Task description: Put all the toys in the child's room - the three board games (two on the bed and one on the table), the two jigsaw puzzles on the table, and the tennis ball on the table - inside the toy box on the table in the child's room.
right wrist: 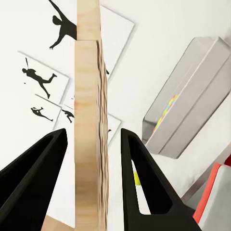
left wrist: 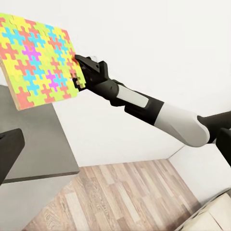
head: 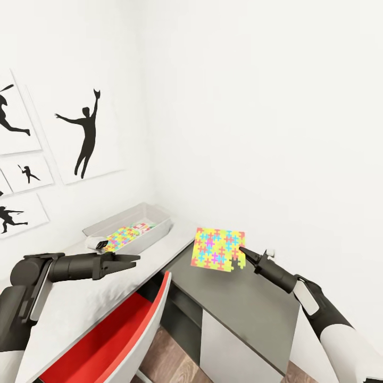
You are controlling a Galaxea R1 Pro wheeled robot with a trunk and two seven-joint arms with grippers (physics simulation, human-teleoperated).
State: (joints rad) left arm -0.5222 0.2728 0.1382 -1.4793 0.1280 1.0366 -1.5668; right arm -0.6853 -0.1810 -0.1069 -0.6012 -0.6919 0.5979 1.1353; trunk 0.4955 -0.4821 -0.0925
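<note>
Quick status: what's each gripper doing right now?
Left gripper: empty, open or shut cannot be told.
Right gripper: closed on the jigsaw puzzle, held above the table.

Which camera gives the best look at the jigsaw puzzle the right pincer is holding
The left wrist view: the jigsaw puzzle faces that camera large, with the right pincer at its edge. The head view shows the puzzle smaller, lifted over the dark desk. The right wrist view shows just its thin wooden edge.

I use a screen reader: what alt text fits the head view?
The right gripper holds a multicolour jigsaw puzzle by its edge above the dark desk. The left gripper hovers near a grey toy box already holding toys, with baseball prints on the wall.
</note>
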